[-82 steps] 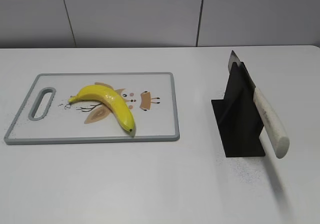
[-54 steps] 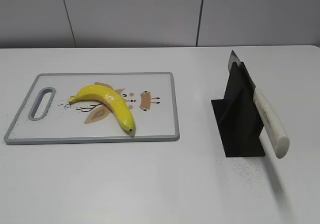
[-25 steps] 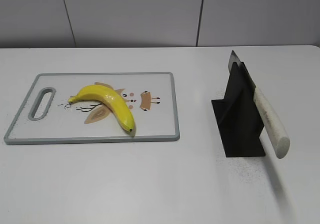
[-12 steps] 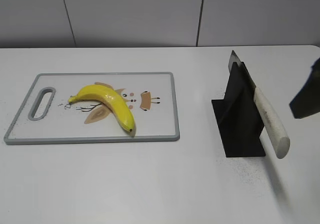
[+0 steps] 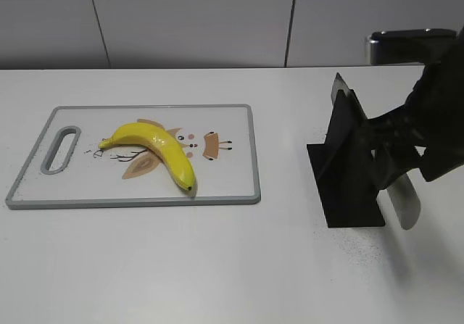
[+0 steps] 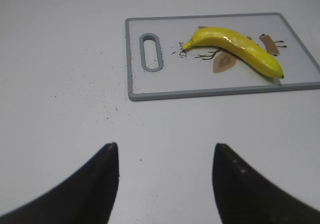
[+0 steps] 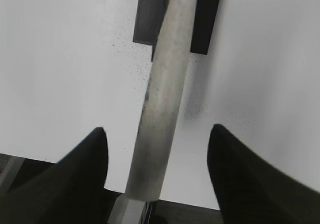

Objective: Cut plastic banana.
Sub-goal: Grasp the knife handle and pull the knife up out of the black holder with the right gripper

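I see my right end effector [image 7: 156,176] spread wide around the knife's pale handle [image 7: 165,88], not touching it; the knife sits in its black stand [image 5: 346,172]. My left end effector [image 6: 165,181] hangs apart above the worktop [image 6: 60,108]. The banana [image 5: 156,148] lies on the cutting board [image 5: 232,186].

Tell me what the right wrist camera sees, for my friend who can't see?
The open gripper straddles a pale knife handle, not touching it. The handle runs up to a black stand on a white table.
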### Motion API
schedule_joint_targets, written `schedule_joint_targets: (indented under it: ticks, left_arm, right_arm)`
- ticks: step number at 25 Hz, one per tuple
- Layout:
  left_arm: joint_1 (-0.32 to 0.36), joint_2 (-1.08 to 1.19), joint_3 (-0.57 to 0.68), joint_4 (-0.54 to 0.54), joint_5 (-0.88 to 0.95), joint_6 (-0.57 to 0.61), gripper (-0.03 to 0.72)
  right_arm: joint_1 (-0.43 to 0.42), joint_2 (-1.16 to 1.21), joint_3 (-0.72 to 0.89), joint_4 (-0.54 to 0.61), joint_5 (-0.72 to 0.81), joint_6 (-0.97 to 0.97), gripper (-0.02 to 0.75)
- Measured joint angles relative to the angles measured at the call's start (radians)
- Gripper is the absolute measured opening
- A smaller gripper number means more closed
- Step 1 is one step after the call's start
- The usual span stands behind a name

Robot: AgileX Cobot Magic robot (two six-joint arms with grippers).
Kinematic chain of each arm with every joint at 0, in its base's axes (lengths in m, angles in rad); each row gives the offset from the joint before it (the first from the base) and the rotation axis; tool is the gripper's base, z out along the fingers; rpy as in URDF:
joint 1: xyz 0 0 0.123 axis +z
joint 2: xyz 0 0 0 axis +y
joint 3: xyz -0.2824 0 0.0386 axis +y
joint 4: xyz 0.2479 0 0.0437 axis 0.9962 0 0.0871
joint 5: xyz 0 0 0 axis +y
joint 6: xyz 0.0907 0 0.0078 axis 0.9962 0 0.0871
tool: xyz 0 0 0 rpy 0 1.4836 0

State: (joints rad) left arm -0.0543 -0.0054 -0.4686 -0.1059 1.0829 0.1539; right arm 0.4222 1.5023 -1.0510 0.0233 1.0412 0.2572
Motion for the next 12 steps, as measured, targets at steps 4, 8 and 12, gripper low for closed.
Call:
schedule_joint_targets:
  ticks: [4,8,12]
  left_arm:
    - [0.000,0.000,0.000,0.000,0.000,0.000,0.580]
    - [0.000,0.000,0.000,0.000,0.000,0.000,0.580]
    - [0.000,0.000,0.000,0.000,0.000,0.000,0.580]
  right_arm:
    - [0.000,0.081,0.000,-0.001,-0.013,0.004,0.458]
    - [0.000,0.125,0.000,0.001,-0.029,0.024,0.391]
    - [0.000,0.131,0.000,0.016,-0.031,0.063,0.204]
